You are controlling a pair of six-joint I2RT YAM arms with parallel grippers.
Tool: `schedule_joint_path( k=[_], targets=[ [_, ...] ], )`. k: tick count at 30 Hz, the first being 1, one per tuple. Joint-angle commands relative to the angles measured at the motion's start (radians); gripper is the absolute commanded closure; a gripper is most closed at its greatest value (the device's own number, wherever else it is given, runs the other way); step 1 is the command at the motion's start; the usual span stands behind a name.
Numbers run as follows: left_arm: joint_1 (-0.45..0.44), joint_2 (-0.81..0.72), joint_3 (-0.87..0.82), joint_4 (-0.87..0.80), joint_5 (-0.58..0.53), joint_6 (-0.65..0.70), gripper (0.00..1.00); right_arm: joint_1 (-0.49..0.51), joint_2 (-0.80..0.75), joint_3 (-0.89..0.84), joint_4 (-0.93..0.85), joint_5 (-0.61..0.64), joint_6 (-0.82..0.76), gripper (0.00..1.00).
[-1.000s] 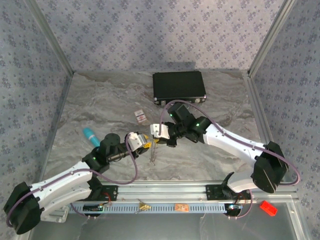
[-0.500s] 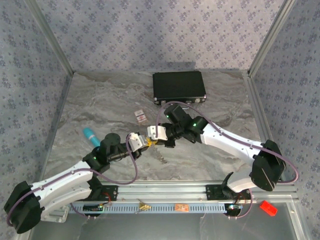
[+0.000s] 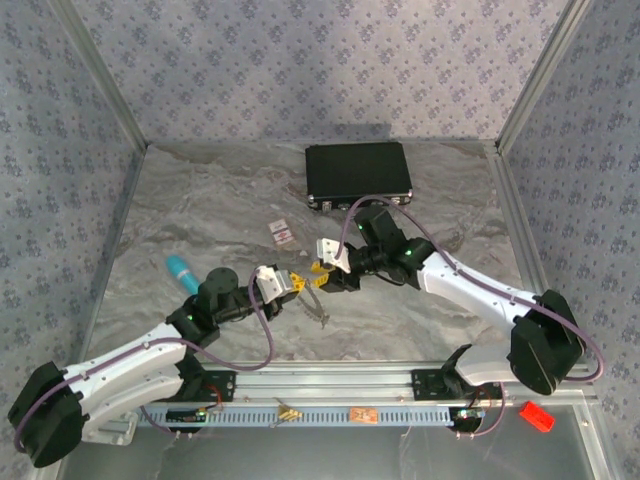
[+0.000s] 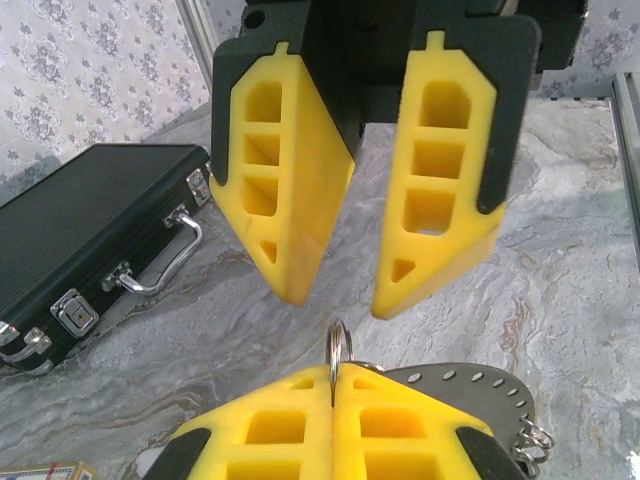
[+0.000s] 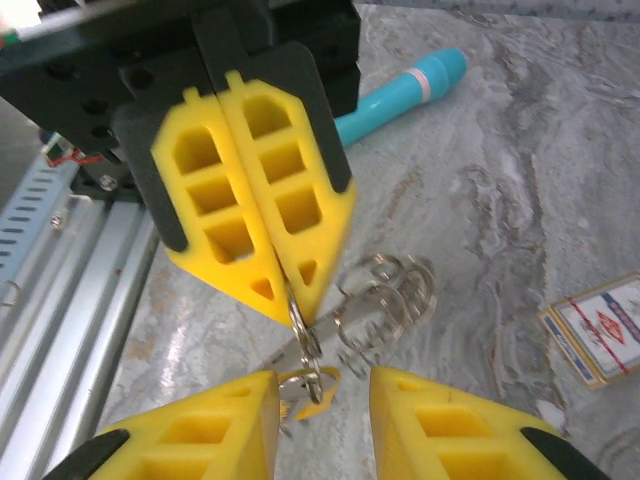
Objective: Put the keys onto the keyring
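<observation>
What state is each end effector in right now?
Left end effector: closed, holding the keyring.
Right end effector: open.

I read the grey-veined marble tabletop (image 3: pixel 200 200) from the overhead view. At 12 o'clock, up against the back edge, a black case (image 3: pixel 358 175) lies flat and closed; the left wrist camera shows its silver handle and latches along one long side. Just off centre toward 11 o'clock sits a small red-and-white card (image 3: pixel 282 233), flat on the marble and well apart from the case. At 9 o'clock a teal cylinder (image 3: pixel 182 272) lies on its side. An aluminium rail (image 3: pixel 330 380) spans 6 o'clock. Beyond it, at 5 o'clock, I see a small red block (image 3: pixel 536 416).
</observation>
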Motion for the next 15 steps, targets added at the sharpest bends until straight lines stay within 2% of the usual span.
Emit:
schedule_joint_path(
  k=[1, 7, 15],
  targets=[
    [0.002, -0.001, -0.006, 0.109, 0.034, -0.025, 1.0, 0.003, 0.009, -0.001, 0.05, -0.072, 0.037, 0.69],
    [0.0, 0.015, -0.016, 0.157, 0.033, -0.042, 1.0, 0.004, 0.04, 0.035, 0.008, -0.091, 0.0, 0.74],
    [0.001, 0.017, -0.028, 0.188, 0.035, -0.066, 1.0, 0.002, 0.057, 0.069, -0.009, -0.107, -0.012, 0.98]
  ],
)
